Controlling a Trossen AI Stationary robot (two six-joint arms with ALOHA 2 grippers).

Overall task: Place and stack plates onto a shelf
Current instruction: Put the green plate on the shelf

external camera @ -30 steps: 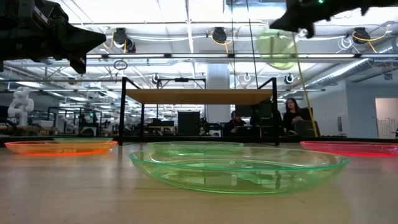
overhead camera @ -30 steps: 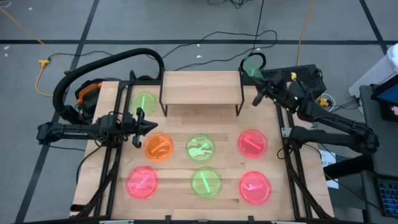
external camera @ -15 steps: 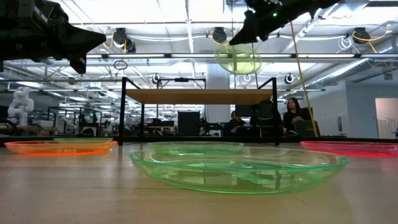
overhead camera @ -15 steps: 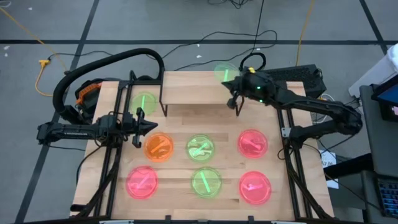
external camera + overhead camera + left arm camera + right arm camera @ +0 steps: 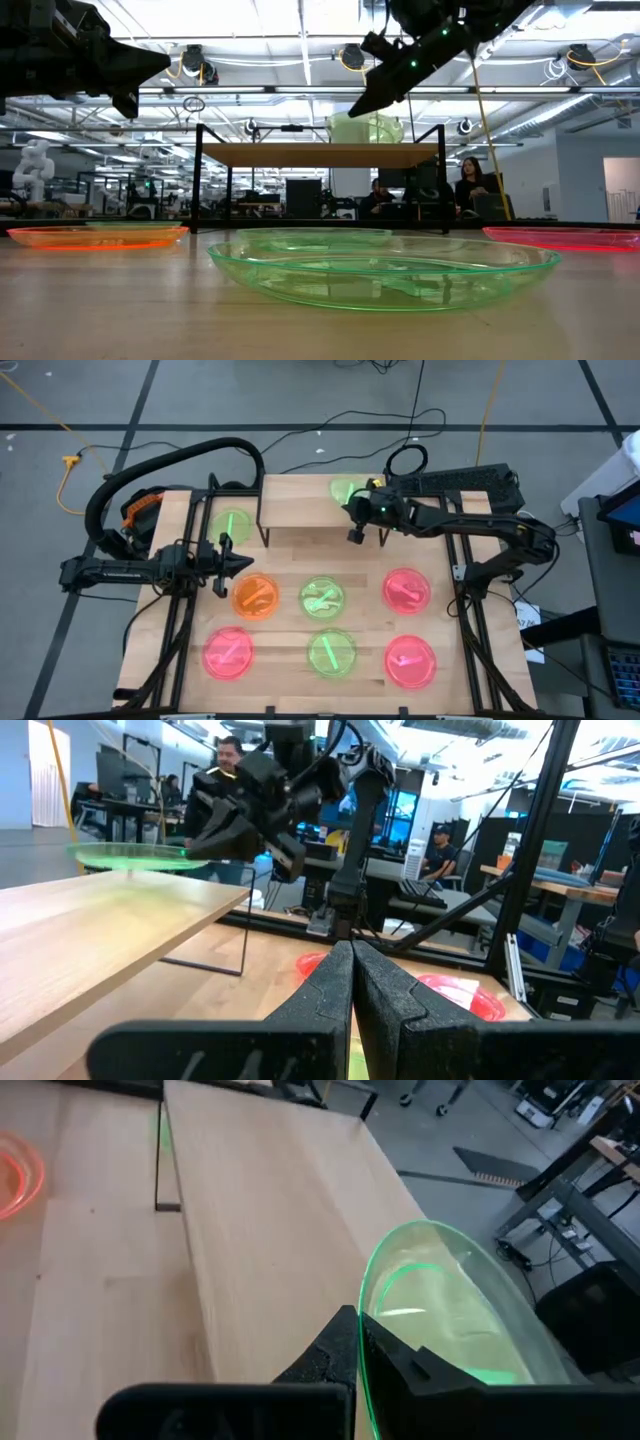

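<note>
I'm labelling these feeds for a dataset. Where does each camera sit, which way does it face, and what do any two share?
High view: above the table, looking straight down; both arms show, the right end effector holding a green plate over the shelf.
Low view: at tabletop height, looking level across a near green plate into the room.
Left wrist view: on the left arm, looking past its shut fingers.
Right wrist view: on the right arm, its fingers gripping the plate's rim.
Shared: all four show the shelf and the held green plate.

green plate [image 5: 343, 490] gripper-held over shelf [image 5: 300, 500] | seven plates [image 5: 322, 598] flat on table
</note>
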